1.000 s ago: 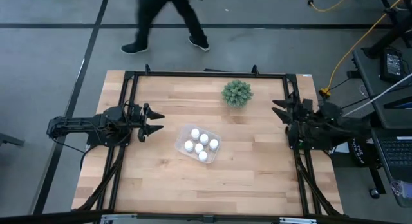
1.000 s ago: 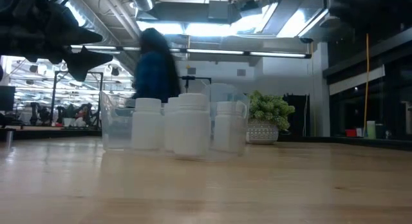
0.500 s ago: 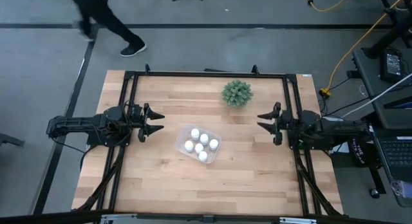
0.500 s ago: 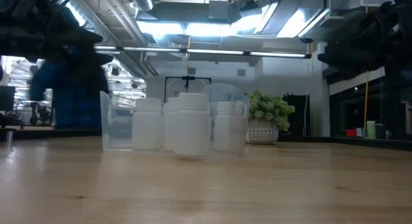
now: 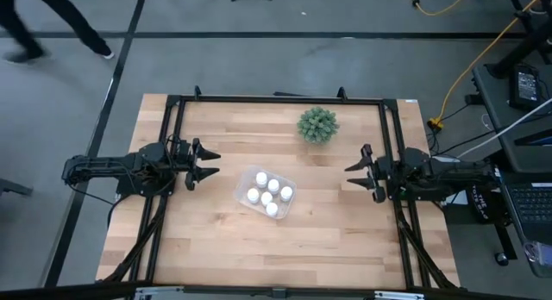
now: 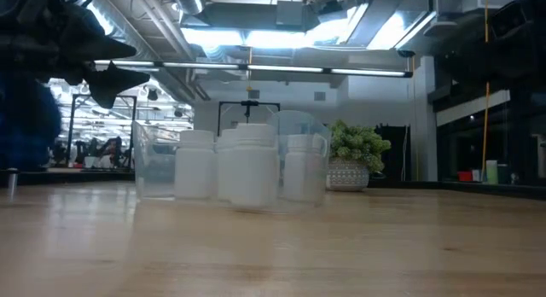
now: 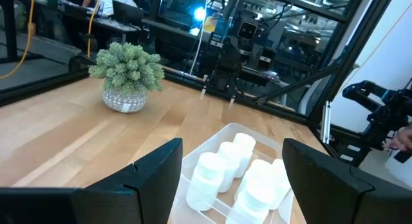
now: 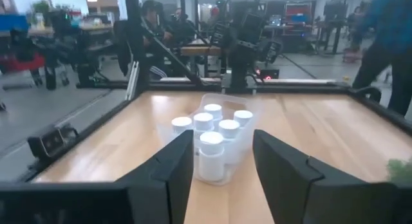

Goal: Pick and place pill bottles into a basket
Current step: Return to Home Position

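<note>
Counting the pill bottles [image 5: 273,185] from above, I find six white caps, and all six stand upright inside the basket [image 5: 244,183], close together in two short rows. The basket sits near the middle of the desk [image 5: 328,240], turned a little against the desk edges, and the green plant [image 5: 317,125] stands apart from it, toward the far edge. My left tool [image 5: 214,163] hangs over the left part of the desk, pointing at the basket but not touching it. Its two fingers are spread wide and they carry nothing, and in the left wrist view the basket shows between them, farther off. My right tool [image 5: 352,175] is over the right part of the desk, also facing the basket from well apart, also with the fingers spread and empty. I judge that the placing part of the task is finished and that the step in hand is only to bring the arms to their rest position. The next move, as I see it, calls for no grasp at all. Each arm should draw back toward its own side, staying above the desk and away from the basket walls, because a small push could slide the light tray or tip a bottle.
</note>
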Motion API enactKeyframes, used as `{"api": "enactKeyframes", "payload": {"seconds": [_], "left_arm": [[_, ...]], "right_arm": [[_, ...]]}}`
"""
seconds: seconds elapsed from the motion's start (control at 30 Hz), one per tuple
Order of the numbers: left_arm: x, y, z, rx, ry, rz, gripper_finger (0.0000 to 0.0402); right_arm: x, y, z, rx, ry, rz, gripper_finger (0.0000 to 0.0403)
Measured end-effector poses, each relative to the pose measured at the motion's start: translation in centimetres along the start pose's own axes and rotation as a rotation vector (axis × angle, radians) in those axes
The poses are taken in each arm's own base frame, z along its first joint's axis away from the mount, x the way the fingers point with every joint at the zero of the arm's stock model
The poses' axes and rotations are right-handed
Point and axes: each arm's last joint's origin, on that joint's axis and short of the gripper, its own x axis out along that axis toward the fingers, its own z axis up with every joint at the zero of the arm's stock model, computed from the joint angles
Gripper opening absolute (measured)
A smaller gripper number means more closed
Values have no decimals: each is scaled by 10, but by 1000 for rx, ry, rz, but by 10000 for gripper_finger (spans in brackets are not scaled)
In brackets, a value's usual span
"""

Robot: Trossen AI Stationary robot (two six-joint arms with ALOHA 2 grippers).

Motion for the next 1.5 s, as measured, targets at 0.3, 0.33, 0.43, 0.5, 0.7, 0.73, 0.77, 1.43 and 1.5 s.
{"api": "enactKeyframes", "payload": {"seconds": [0.3, 0.33, 0.43, 0.5, 0.7, 0.73, 0.77, 1.43, 1.5], "left_arm": [[0, 0, 0, 0, 0, 0, 260], [0, 0, 0, 0, 0, 0, 260], [0, 0, 0, 0, 0, 0, 258], [0, 0, 0, 0, 0, 0, 259], [0, 0, 0, 0, 0, 0, 258], [0, 0, 0, 0, 0, 0, 258], [0, 0, 0, 0, 0, 0, 258], [0, 0, 0, 0, 0, 0, 258], [0, 0, 0, 0, 0, 0, 260]], "right_arm": [[0, 0, 0, 99, 1, 2, 163], [0, 0, 0, 99, 1, 2, 163], [0, 0, 0, 100, 1, 2, 163], [0, 0, 0, 99, 1, 2, 163], [0, 0, 0, 99, 1, 2, 163], [0, 0, 0, 100, 1, 2, 163], [0, 0, 0, 100, 1, 1, 163], [0, 0, 0, 99, 1, 0, 163], [0, 0, 0, 99, 1, 0, 163]]}}
